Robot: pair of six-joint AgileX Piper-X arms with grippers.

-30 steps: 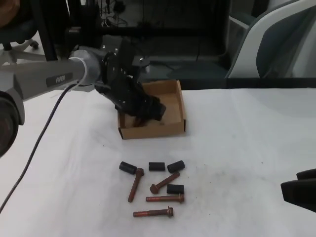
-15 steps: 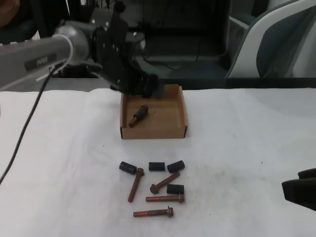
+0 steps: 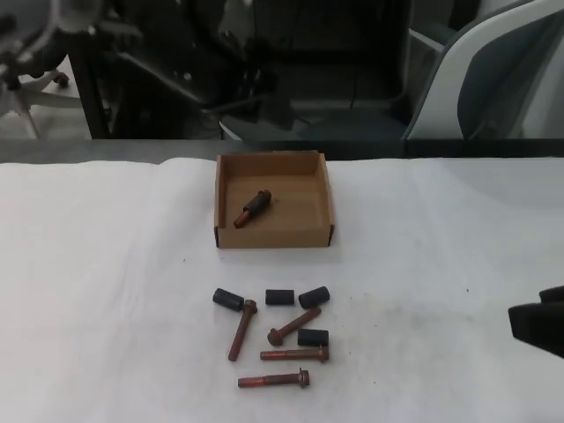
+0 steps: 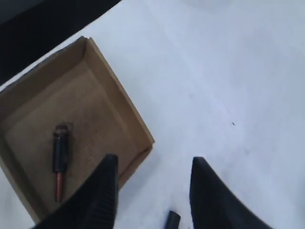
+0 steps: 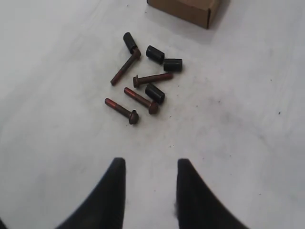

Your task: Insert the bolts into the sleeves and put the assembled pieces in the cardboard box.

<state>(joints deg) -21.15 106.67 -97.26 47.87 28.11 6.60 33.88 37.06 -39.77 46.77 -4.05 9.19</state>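
Left claw [image 4: 152,191] hangs spread and empty near the cardboard box [image 4: 119,90]; right claw [image 5: 148,191] gapes wide too, holding nothing, at the high view's lower right edge. One assembled piece [image 3: 251,208] lies inside the box, upper centre of the frame. Below it on the white surface [image 3: 423,264], four loose bolts [image 3: 273,381] and four sleeves [image 3: 280,297] sit clustered.

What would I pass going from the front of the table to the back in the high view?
The nearest bolt → second bolt → lone sleeve → row of three sleeves → cardboard box, with the assembled piece inside.
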